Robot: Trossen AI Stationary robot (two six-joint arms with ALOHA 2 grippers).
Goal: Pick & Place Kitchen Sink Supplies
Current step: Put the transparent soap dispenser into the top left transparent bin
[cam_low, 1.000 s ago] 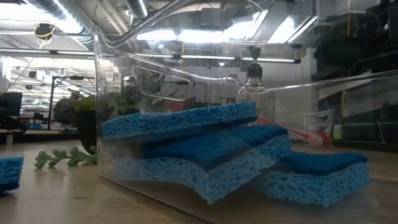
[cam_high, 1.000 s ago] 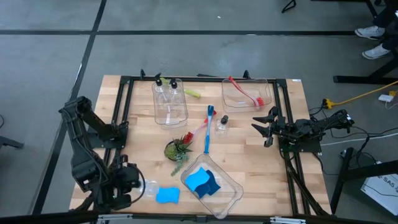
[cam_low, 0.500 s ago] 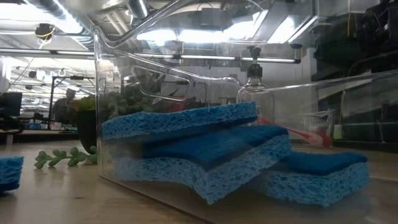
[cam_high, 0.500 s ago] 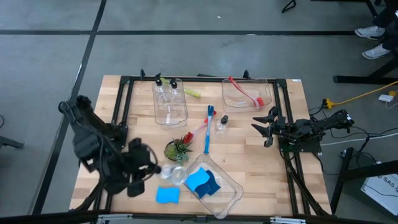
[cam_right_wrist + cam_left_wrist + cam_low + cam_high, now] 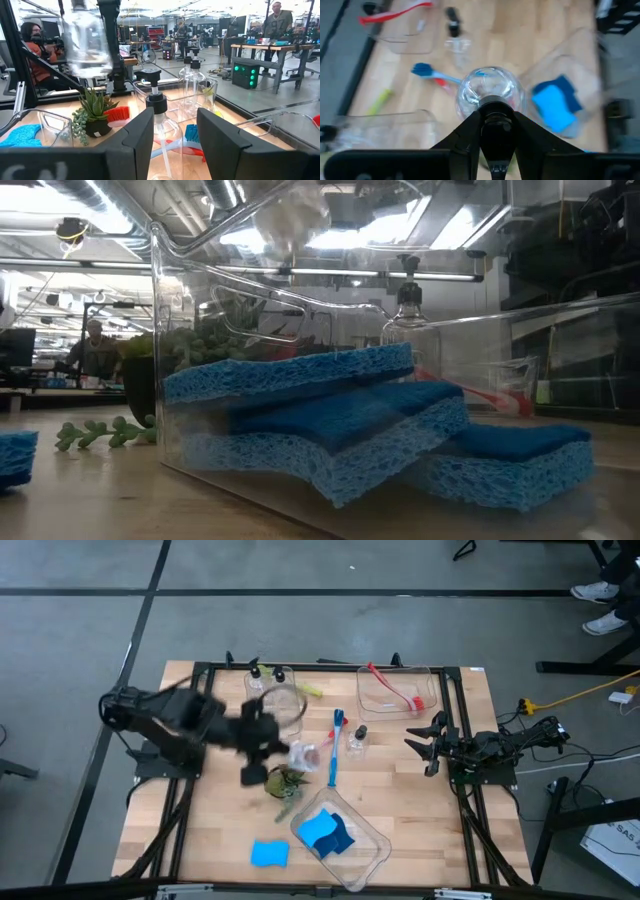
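Although no legible writing appears on any item, the left wrist view shows the left gripper clamped on the black pump neck of a clear bottle, a grip blurred in the high view. Its arm reaches across the table, holding the bottle above the potted plant. At the table's right edge, the right gripper waits, fingers parted and empty.

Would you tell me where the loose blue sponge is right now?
In the high view the blue sponge lies alone on the table's near edge, left of the sponge bin.
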